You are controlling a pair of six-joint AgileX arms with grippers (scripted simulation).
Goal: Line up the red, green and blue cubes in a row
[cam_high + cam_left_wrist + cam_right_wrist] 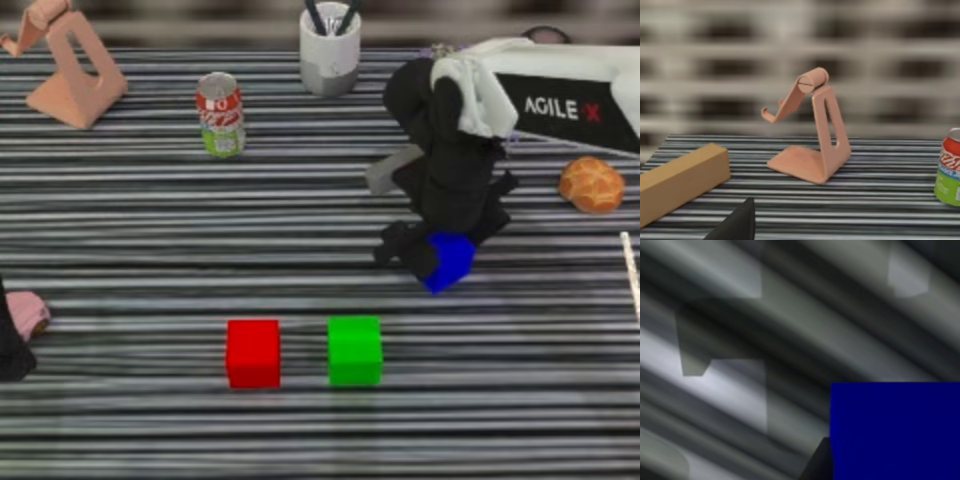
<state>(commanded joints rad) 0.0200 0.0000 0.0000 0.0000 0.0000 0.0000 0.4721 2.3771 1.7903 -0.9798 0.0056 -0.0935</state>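
Red cube [253, 352] and green cube [355, 350] sit side by side near the front edge, row started. Farther back and to their right, right gripper [440, 262] is on the blue cube [451, 260], likely gripping to carry it; finger spread can't be told. Left arm [14, 340] parked at left edge.

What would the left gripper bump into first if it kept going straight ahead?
Probably the pink phone stand, which sits straight ahead in the left wrist view. The striped table before it looks free, though depth is hard to judge.

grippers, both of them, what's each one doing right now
Left gripper: parked at the table's left edge; open or closed cannot be told.
Right gripper: down at the blue cube; a firm hold cannot be told.
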